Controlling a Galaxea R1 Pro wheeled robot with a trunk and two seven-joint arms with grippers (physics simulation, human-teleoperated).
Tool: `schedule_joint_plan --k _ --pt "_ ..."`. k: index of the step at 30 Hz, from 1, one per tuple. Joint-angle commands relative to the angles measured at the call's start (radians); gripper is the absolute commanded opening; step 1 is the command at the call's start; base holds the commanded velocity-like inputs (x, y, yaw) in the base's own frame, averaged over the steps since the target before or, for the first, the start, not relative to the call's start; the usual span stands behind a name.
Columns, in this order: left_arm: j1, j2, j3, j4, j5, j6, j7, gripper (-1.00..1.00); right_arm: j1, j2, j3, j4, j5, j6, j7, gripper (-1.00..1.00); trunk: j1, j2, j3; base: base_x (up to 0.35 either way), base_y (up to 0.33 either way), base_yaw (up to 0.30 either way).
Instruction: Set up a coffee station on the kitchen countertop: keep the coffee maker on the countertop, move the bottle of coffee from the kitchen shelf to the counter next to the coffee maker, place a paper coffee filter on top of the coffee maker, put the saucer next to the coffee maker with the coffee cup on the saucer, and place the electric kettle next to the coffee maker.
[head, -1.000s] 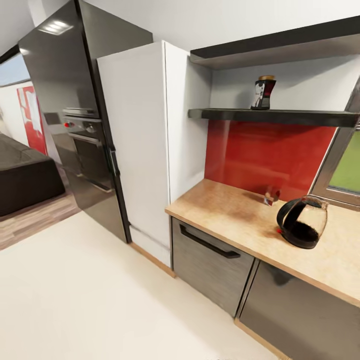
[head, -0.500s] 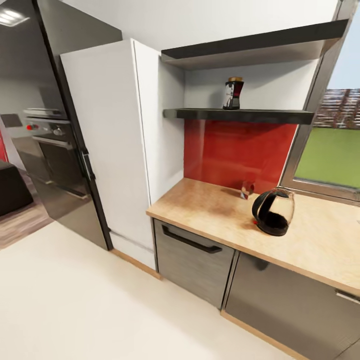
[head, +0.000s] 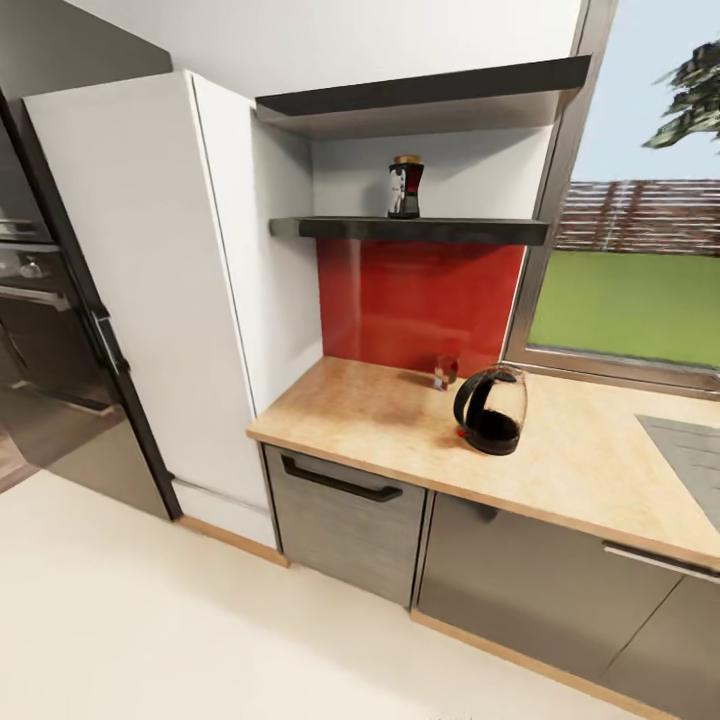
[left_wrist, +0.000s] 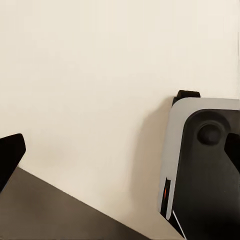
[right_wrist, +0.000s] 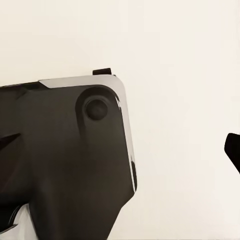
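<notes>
The bottle of coffee, a dark jar with a yellow cap, stands on the lower dark kitchen shelf above the red backsplash. Below it, the electric kettle, rounded and glossy black with a looped handle, sits on the beige kitchen countertop near the window. My left gripper is open, its dark fingertips wide apart over the cream floor. My right gripper is open too, hanging above my own grey-and-black base.
A tall white cabinet and a black built-in oven stand left of the counter. Grey cabinet fronts run under the worktop. A sink lies at the right. A small reddish item sits by the backsplash.
The head view has swung to the right, so the counter, shelf and kettle sit further left in the picture and more window shows. The things themselves have not moved.
</notes>
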Motion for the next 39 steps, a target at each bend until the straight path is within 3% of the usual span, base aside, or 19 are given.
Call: schedule_joint_plan --k 1,12,34,39 --pt "-0.001 0.000 0.008 0.000 -0.008 -0.003 -0.005 1.00 -0.001 0.000 -0.002 0.000 0.000 0.000 -0.001 1.00 0.001 -0.002 -0.002 0.000 0.006 -0.300" --pt "-0.001 0.000 0.009 0.000 -0.007 -0.003 -0.004 1.00 0.000 0.000 -0.002 0.000 0.000 0.000 -0.001 1.00 0.001 -0.002 -0.002 0.000 0.173 -0.300" --pt "-0.001 0.000 0.005 0.000 -0.007 -0.003 -0.005 1.00 -0.001 0.004 0.002 0.003 0.003 0.000 -0.003 1.00 0.001 -0.002 -0.002 0.036 0.042 -0.300" --pt "-0.002 0.004 -0.001 -0.003 -0.010 -0.004 -0.005 1.00 -0.001 0.008 0.004 0.004 0.005 -0.001 -0.004 1.00 0.001 -0.002 -0.002 0.014 0.014 -0.115"
